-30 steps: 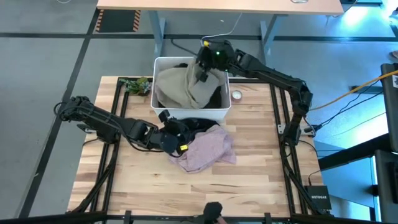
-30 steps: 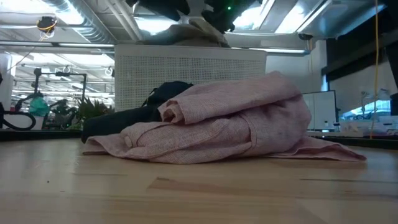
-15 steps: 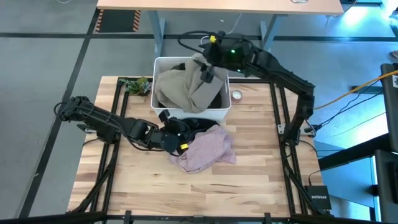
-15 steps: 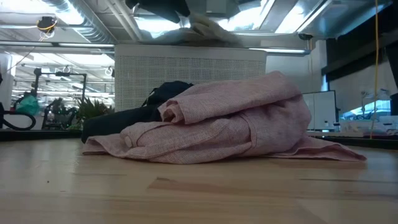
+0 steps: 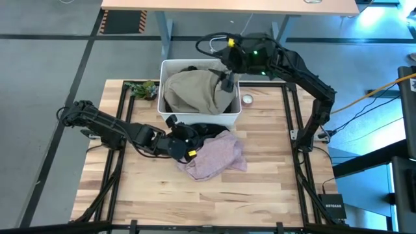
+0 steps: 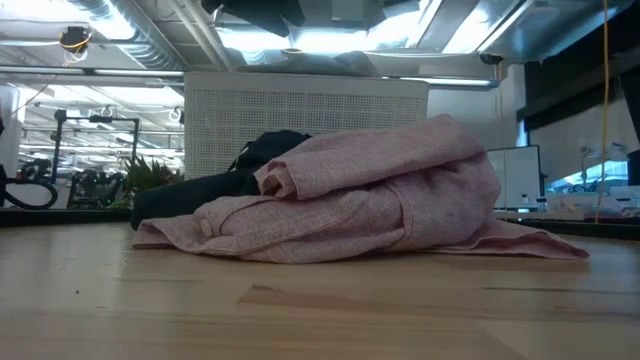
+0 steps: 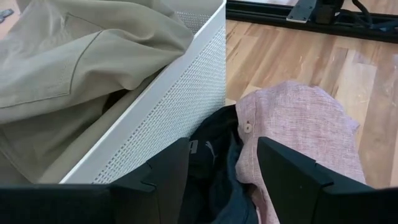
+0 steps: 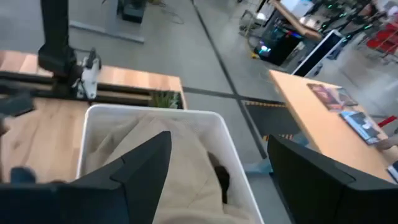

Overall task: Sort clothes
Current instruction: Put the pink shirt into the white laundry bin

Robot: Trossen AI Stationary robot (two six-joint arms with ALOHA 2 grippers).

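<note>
The large olive-green garment (image 5: 192,91) lies heaped inside the white bin (image 5: 160,97) at the table's far middle, with something black (image 8: 221,177) under it. My right gripper (image 5: 226,81) hangs open above the bin's far right corner, clear of the cloth. In front of the bin the pale pink garment (image 5: 214,156) lies bunched on the table, partly over a black garment (image 5: 205,130) that rests against the bin's near wall. My left gripper (image 5: 185,138) stands open above that black garment (image 7: 211,162), apart from it.
A small green plant (image 5: 143,89) sits left of the bin and a small round object (image 5: 247,99) right of it. Black frame rails (image 5: 120,117) run along both table sides. Bare wood (image 5: 195,201) stretches toward the near edge.
My right gripper has risen and drawn back toward the table's far right corner. It has opened and let go of the olive-green garment. The part it held up has dropped and settled into the bin.
</note>
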